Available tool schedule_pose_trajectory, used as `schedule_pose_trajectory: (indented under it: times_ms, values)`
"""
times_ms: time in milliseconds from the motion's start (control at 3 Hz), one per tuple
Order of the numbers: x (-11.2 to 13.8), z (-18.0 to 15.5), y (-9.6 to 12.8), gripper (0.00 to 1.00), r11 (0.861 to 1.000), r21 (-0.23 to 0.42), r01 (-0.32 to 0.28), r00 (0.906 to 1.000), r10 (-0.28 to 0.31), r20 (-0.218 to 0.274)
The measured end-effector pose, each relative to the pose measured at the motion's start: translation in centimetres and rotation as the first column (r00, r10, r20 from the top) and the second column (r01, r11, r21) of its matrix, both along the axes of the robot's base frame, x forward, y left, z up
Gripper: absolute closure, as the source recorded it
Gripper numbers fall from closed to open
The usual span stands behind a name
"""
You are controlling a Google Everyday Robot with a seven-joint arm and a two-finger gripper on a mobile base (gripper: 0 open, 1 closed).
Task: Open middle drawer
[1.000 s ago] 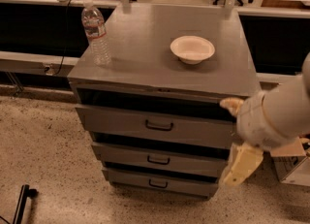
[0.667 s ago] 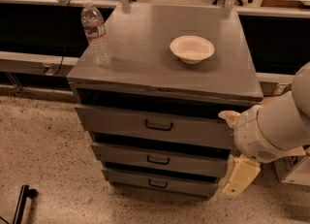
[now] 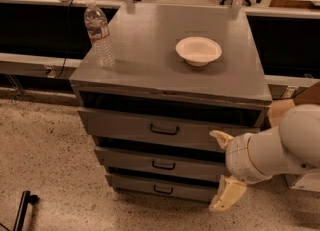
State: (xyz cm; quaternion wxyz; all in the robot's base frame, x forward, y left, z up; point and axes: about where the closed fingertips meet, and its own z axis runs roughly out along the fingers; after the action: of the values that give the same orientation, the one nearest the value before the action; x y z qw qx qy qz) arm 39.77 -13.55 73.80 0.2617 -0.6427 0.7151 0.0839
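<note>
The grey cabinet (image 3: pixel 165 70) has three grey drawer fronts stacked below its top. The middle drawer (image 3: pixel 135 161) has a small black loop handle (image 3: pixel 163 165) and its front sits in line with the others, closed. The taller top drawer (image 3: pixel 125 125) is above it and the short bottom drawer (image 3: pixel 135 185) below. My gripper (image 3: pixel 215 171) is open, its two cream fingers (image 3: pixel 227 194) spread one above the other. It hangs in front of the right end of the middle drawer, right of the handle and holding nothing.
A water bottle (image 3: pixel 98 34) stands on the cabinet's left front corner. A white bowl (image 3: pixel 198 50) sits on top toward the right. A cardboard box (image 3: pixel 300 105) stands right of the cabinet. Speckled floor (image 3: pixel 50 165) lies in front, with a black object (image 3: pixel 22 210) at lower left.
My arm has moved left and down, bringing the gripper closer to the right end of the middle drawer. The drawers, bottle and bowl have not moved.
</note>
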Motion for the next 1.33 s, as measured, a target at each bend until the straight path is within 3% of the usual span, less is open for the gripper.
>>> schedule_pose_trajectory:
  times_ms: [333,667,1000,1333]
  values:
    - [0.9,-6.1,0.2,0.00,0.997,0.077,-0.030,0.9972,0.025,0.070]
    - [1.9,-7.5,0.0,0.00,0.996,0.078,-0.050,0.9929,0.041,0.112]
    - [1.6,-7.1,0.6,0.00,0.995,0.060,-0.076,0.9924,0.069,0.102]
    - [1.7,-12.1,1.5,0.00,0.992,0.040,-0.122,0.9897,0.119,0.080]
